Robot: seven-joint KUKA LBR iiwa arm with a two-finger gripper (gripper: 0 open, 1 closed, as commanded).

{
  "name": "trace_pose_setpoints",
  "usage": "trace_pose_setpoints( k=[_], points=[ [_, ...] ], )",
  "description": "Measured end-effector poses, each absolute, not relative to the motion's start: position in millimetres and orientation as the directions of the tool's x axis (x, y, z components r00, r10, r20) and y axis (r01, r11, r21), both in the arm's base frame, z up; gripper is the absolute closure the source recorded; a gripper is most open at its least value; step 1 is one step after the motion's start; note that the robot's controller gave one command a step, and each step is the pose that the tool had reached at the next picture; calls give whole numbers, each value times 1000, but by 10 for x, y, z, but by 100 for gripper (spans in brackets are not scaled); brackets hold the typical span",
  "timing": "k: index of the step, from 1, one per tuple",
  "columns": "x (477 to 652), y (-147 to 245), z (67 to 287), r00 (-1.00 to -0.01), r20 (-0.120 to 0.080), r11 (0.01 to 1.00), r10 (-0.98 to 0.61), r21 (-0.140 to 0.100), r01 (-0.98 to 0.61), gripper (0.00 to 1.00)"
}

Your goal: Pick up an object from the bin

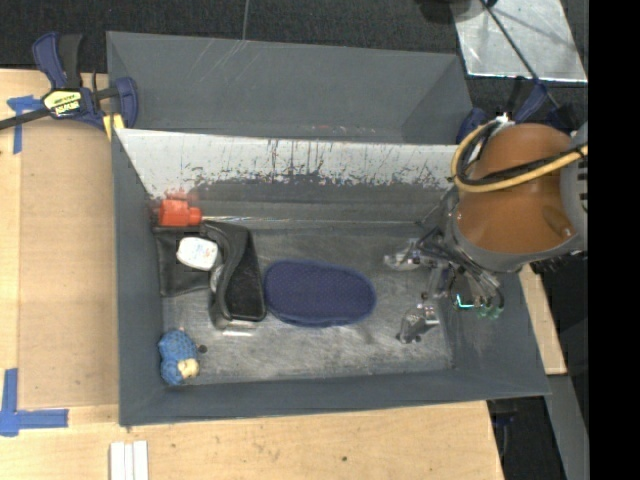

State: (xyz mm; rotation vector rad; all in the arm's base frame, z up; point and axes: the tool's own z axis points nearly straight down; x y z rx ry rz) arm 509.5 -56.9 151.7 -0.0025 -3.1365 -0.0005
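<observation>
My gripper (409, 296) hangs over the right part of the bin floor, open, with bare floor between its fingers. One fingertip (400, 260) points left at the top and the other (412, 332) sits lower. A dark blue oval pad (318, 293) lies flat in the middle of the bin, just left of the gripper and apart from it. Left of the pad, a black curved object (238, 286) leans against it.
At the far left lie a white rounded piece (198, 253), a red block (179, 212) by the back wall and a small blue and yellow toy (178, 356) in the front left corner. The arm's orange cover looms over the right wall.
</observation>
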Motion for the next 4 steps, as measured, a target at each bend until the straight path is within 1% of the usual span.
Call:
trace_pose_setpoints(
  k=[1, 2, 3, 4],
  points=[
    [5279, -632, 1887, -995, -7, 995, -101, -2, -101, 0],
    [5354, -85, 760, -953, -15, 953, -303, -9, -303, 0],
    [5396, -75, 802, -952, -32, 953, -304, -11, -304, 100],
    [5412, 13, 1960, -967, -12, 967, -256, -3, -256, 100]
  ],
)
